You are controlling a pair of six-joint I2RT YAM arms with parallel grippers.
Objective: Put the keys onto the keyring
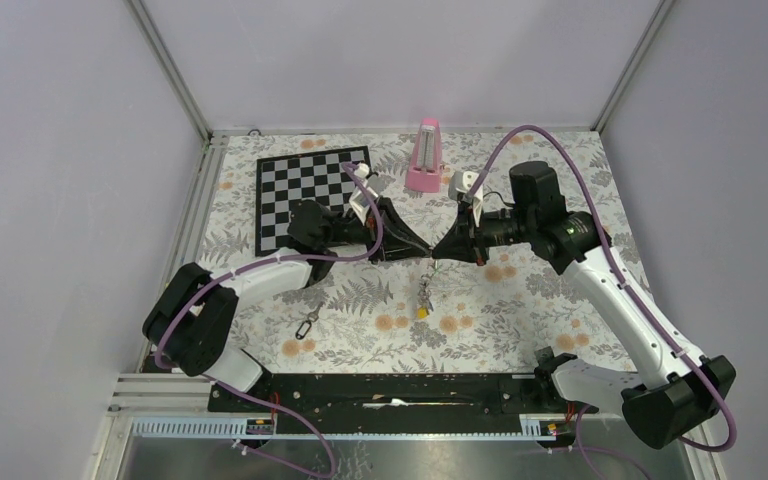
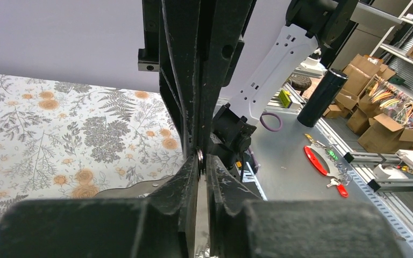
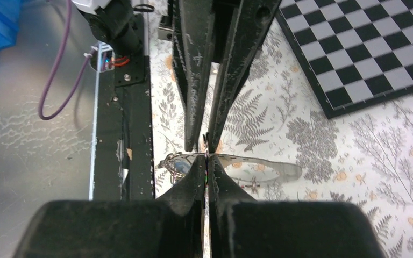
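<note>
My left gripper (image 1: pixel 421 250) and right gripper (image 1: pixel 439 250) meet tip to tip above the middle of the floral table. The left is opening, and the right is shut on the thin grey-silver keyring (image 3: pixel 290 171), which passes between the right gripper (image 3: pixel 207 161) tips and shows as a metal sliver at the left gripper (image 2: pixel 203 161) tips. Below the pinch, a short string of keys (image 1: pixel 424 290) dangles, ending in a yellow tag (image 1: pixel 421 312). In the right wrist view, a cluster of small rings and keys (image 3: pixel 180 165) hangs at the loop's near end. How many keys hang there is unclear.
A small metal clip (image 1: pixel 307 325) lies on the table, near left. A checkerboard (image 1: pixel 310 195) is at the back left, and a pink metronome (image 1: pixel 425 158) stands at the back centre. A red loop (image 2: pixel 316 160) and a red-tagged key (image 2: pixel 340 188) lie on the grey bench.
</note>
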